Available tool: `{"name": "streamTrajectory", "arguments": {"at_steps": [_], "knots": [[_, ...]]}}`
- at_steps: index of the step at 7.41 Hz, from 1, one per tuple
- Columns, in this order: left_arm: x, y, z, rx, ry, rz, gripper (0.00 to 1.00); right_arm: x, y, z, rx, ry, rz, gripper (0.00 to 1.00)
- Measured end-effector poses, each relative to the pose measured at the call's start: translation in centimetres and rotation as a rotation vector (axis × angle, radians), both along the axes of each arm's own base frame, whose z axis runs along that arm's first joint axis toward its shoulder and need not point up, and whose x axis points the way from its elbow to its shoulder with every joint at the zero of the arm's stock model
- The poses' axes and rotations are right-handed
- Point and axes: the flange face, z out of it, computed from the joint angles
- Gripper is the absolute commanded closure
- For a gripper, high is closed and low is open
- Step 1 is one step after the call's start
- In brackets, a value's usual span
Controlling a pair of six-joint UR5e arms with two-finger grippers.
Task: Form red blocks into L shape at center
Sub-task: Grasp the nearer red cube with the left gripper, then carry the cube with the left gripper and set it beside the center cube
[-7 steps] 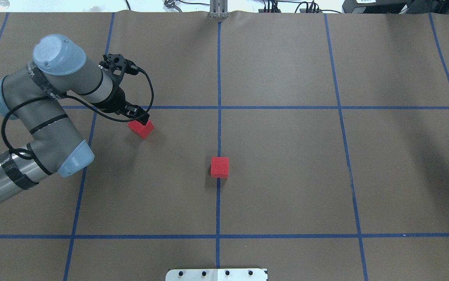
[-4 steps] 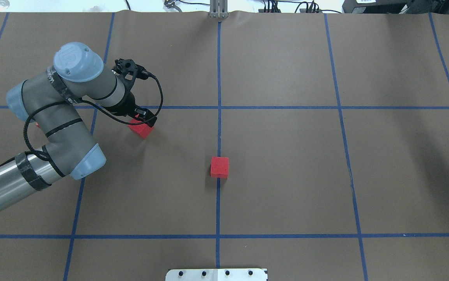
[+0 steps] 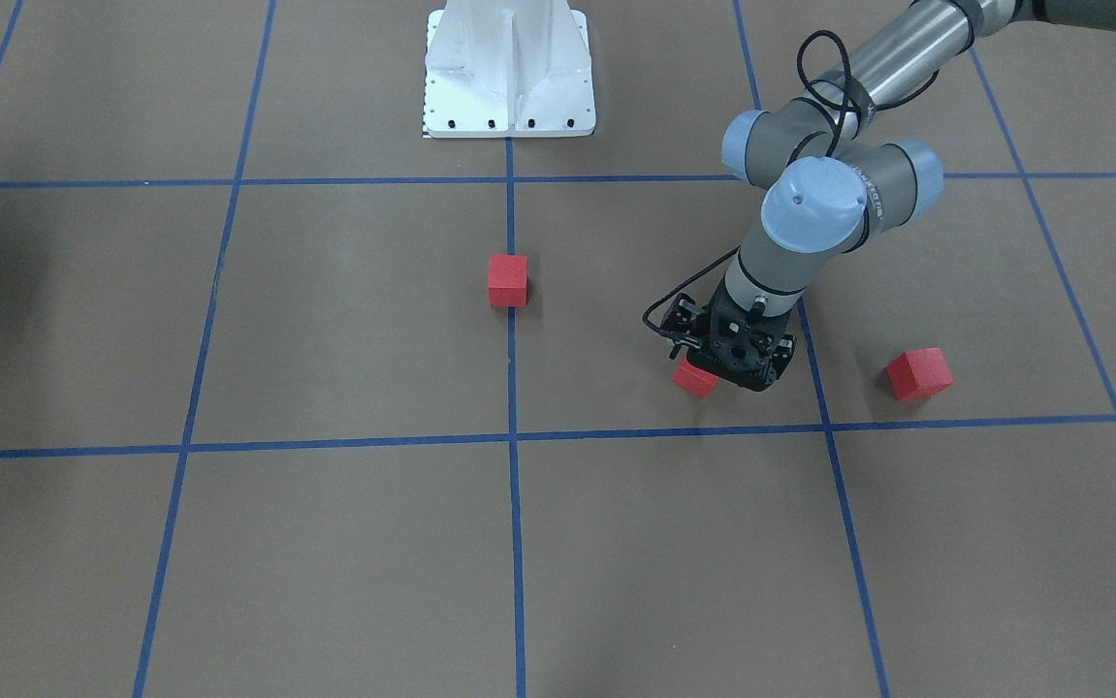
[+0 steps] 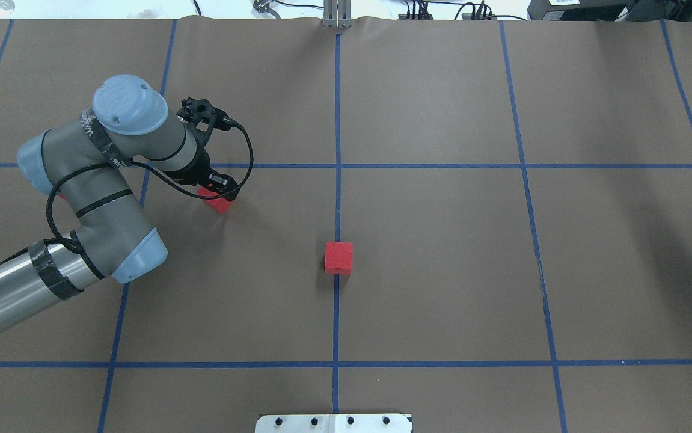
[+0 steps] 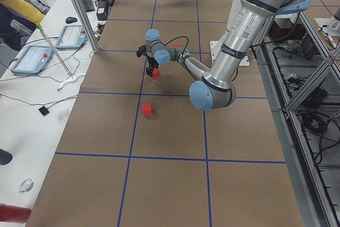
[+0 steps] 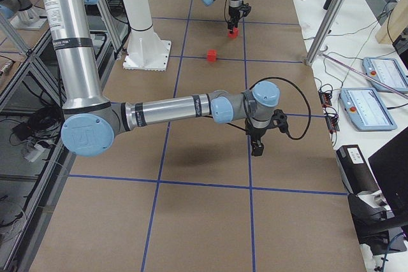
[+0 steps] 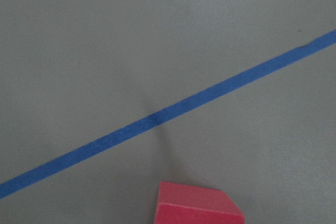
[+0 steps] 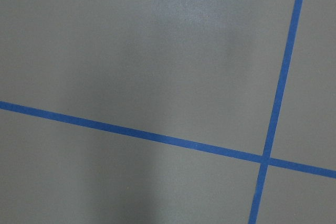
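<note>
Three red blocks lie on the brown floor. One (image 4: 338, 257) sits on the middle vertical tape line (image 4: 336, 198) and also shows in the front view (image 3: 507, 280). My left gripper (image 4: 220, 191) is low over a second block (image 4: 218, 203), fingers down around it, apparently open; the front view shows this block (image 3: 694, 379) half hidden under the gripper (image 3: 734, 366). The left wrist view shows its top (image 7: 197, 209). The third block (image 3: 918, 374) lies further out on my left, hidden by the arm overhead. My right gripper (image 6: 257, 149) hovers far right over bare floor; I cannot tell its state.
The white robot base (image 3: 509, 68) stands behind the center line. Blue tape lines (image 4: 430, 165) cross the floor. An operator (image 5: 16, 9) and tablets (image 5: 32, 59) are at a side table beyond the far edge, with metal posts (image 5: 79, 9) along it.
My left gripper has come down lower over the second block. No block has moved. The right arm is still.
</note>
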Motion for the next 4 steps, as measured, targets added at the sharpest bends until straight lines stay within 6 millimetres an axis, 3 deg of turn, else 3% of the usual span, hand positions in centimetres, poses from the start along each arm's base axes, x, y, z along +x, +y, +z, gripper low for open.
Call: {"name": "streamTrajectory", "arguments": {"at_steps": [1, 2, 4], "knots": [[0.1, 0.1, -0.2, -0.006, -0.004, 0.002, 1.0, 0.0, 0.0, 0.0, 0.0, 0.0, 0.0, 0.01], [0.2, 0.1, -0.7, -0.012, -0.004, 0.002, 1.0, 0.0, 0.0, 0.0, 0.0, 0.0, 0.0, 0.01], [0.9, -0.5, -4.3, -0.045, -0.015, -0.012, 1.0, 0.0, 0.0, 0.1, -0.002, 0.001, 0.0, 0.01]]}}
